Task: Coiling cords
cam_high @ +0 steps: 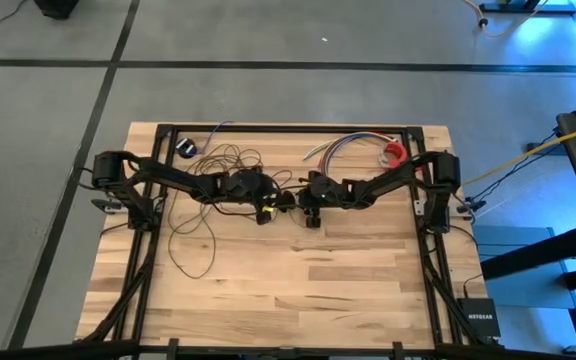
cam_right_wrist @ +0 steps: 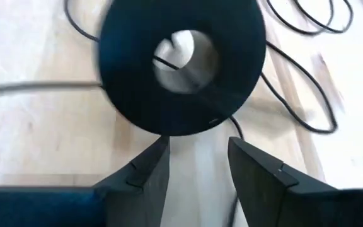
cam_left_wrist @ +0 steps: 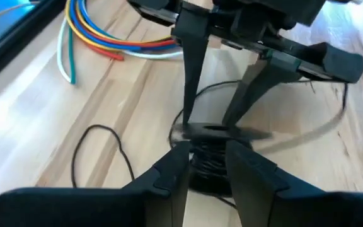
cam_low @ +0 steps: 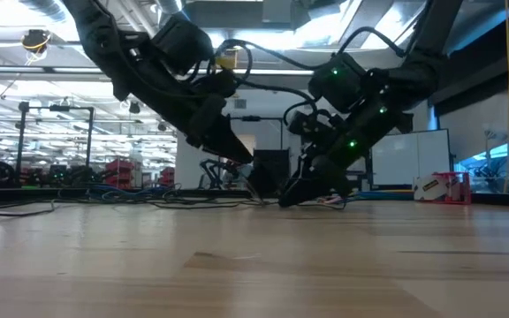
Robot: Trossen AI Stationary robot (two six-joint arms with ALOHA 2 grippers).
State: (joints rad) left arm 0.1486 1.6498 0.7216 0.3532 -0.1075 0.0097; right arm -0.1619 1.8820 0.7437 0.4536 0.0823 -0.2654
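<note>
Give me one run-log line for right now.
left gripper: pinching cord coil | right gripper: open, facing black ring | loose cord: uncoiled

On the table (cam_high: 298,290), the two arms reach toward each other and meet near the middle. The left gripper (cam_high: 265,212) is just left of the middle and the right gripper (cam_high: 311,214) is just right of it, close together. The cords (cam_high: 196,225) lie spread in loops mostly on the left half, under and around the left arm, and one loop reaches toward the front edge. The puck (cam_high: 187,148) lies near the back left corner. A bundle of wires (cam_high: 343,147) lies at the back, right of the middle, behind the right arm.
</note>
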